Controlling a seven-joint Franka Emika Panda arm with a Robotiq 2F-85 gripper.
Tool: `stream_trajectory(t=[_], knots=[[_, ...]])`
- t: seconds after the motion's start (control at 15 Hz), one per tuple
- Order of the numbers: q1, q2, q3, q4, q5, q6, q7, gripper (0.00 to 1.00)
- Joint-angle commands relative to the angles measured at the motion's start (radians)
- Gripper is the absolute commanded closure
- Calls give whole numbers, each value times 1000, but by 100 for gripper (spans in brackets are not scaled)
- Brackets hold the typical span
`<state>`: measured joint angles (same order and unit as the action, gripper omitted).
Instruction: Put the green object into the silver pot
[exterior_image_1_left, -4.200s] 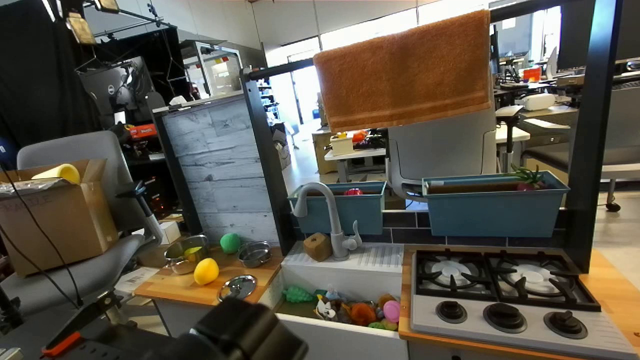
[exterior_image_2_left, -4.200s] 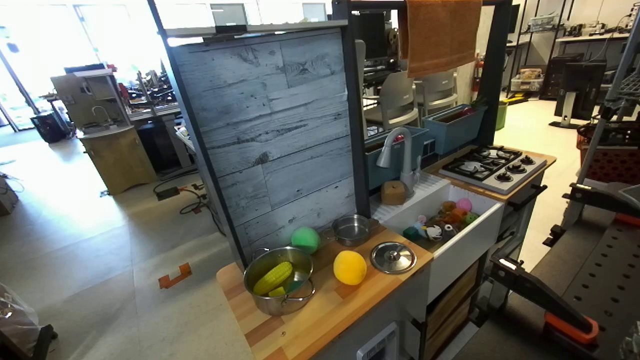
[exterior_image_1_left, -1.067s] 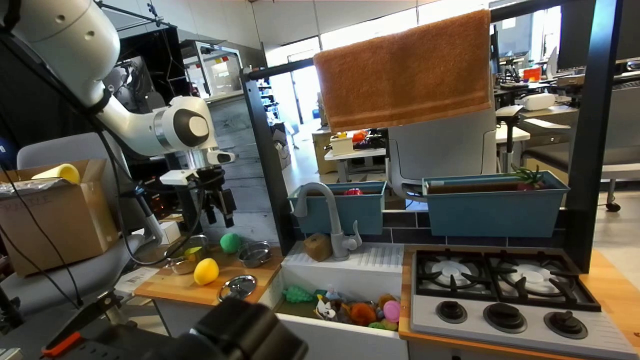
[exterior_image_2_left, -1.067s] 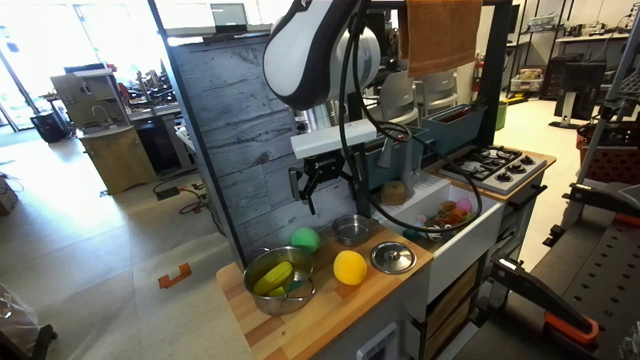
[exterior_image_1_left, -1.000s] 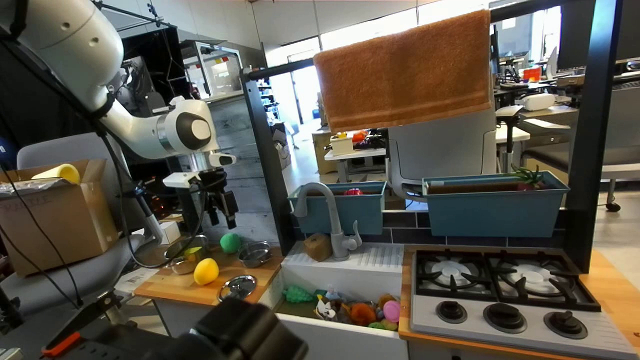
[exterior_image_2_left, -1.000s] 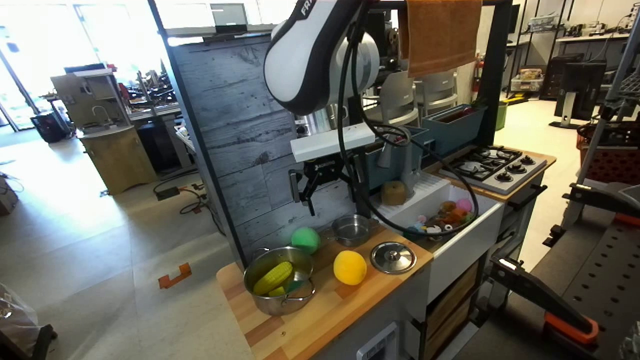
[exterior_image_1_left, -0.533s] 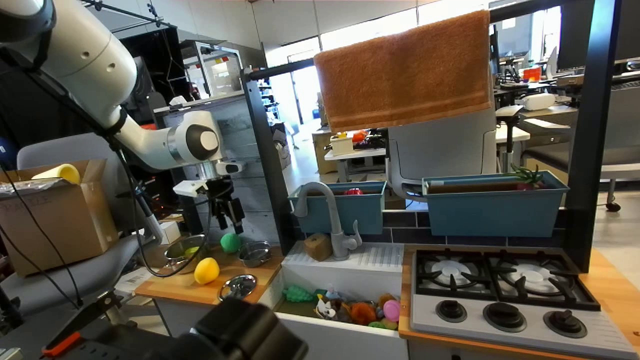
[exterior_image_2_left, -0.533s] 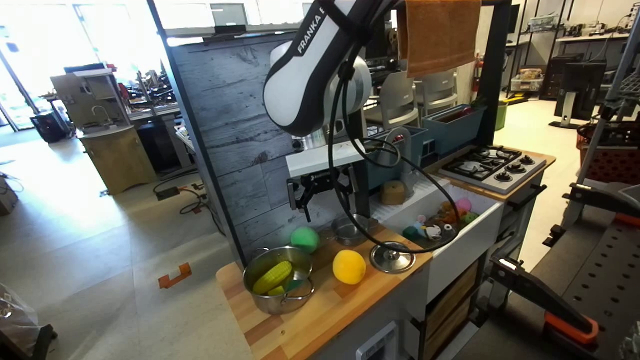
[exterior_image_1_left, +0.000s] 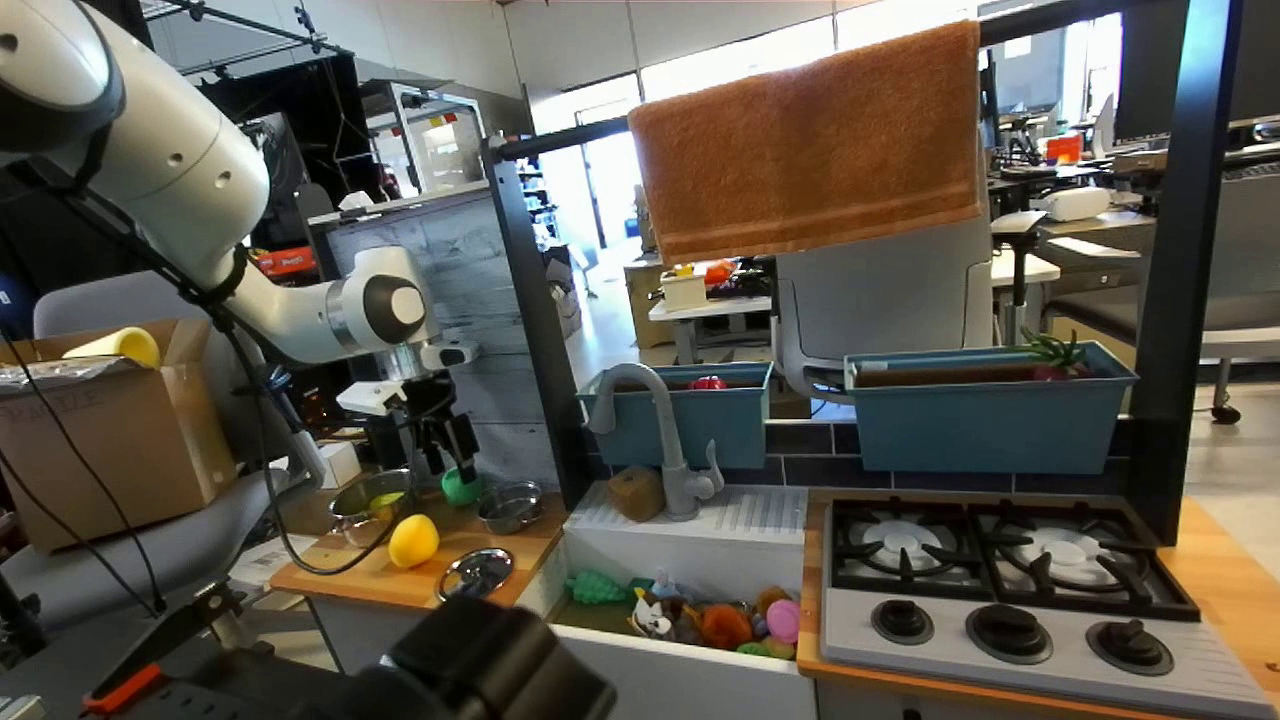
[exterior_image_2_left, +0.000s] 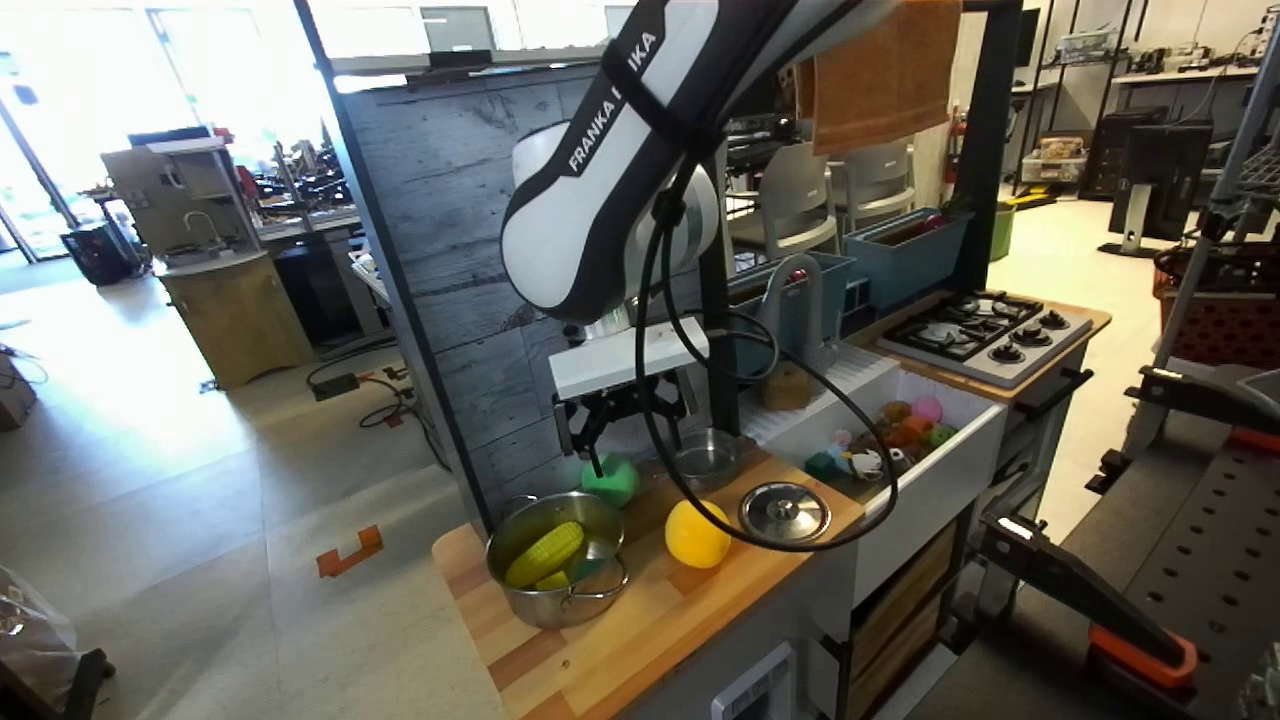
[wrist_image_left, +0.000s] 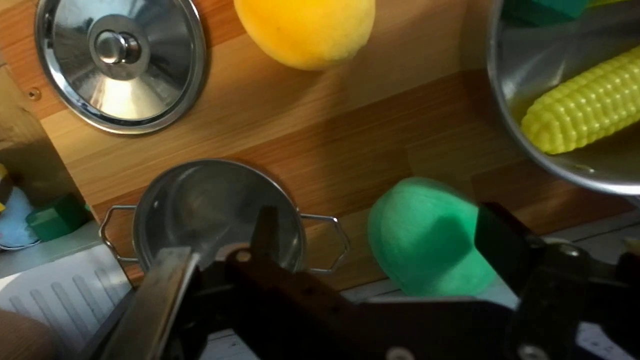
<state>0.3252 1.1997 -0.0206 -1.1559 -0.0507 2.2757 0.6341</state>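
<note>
The green object (exterior_image_2_left: 612, 484), a bright rounded lump, stands on the wooden counter against the plank wall; it shows in the wrist view (wrist_image_left: 420, 230) and in an exterior view (exterior_image_1_left: 457, 492). A large silver pot (exterior_image_2_left: 555, 607) with a yellow corn cob inside stands beside it, also in the wrist view (wrist_image_left: 505, 117). A smaller silver pot (wrist_image_left: 215, 200) with wire handles stands on its other side. My gripper (exterior_image_2_left: 637, 452) is open and holds nothing. It hovers just above the green object, one finger overlapping its edge in the wrist view (wrist_image_left: 377, 225). Contact cannot be told.
A yellow rounded piece (exterior_image_2_left: 698, 533) and a silver lid (exterior_image_2_left: 785, 512) lie on the counter in front. The sink (exterior_image_1_left: 690, 655) with several toys and a faucet (exterior_image_1_left: 670, 440) stand alongside. The plank wall (exterior_image_2_left: 470, 400) rises behind.
The arm, out of view at first, has come in with its gripper open and moved down to the green object. The objects on the counter have not visibly moved.
</note>
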Motion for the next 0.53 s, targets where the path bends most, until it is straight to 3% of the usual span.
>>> stream_trajectory(t=[0.0,0.13,0.2,0.27,0.47], knots=[[20,82,-27,124,-6,-31,-10,0],[26,108,-34,161,-9,-53,-8,0],[29,120,-39,183,-12,-64,-6,25],[32,131,-43,203,-15,-74,-5,28],[36,152,-47,248,-17,-102,7,51]])
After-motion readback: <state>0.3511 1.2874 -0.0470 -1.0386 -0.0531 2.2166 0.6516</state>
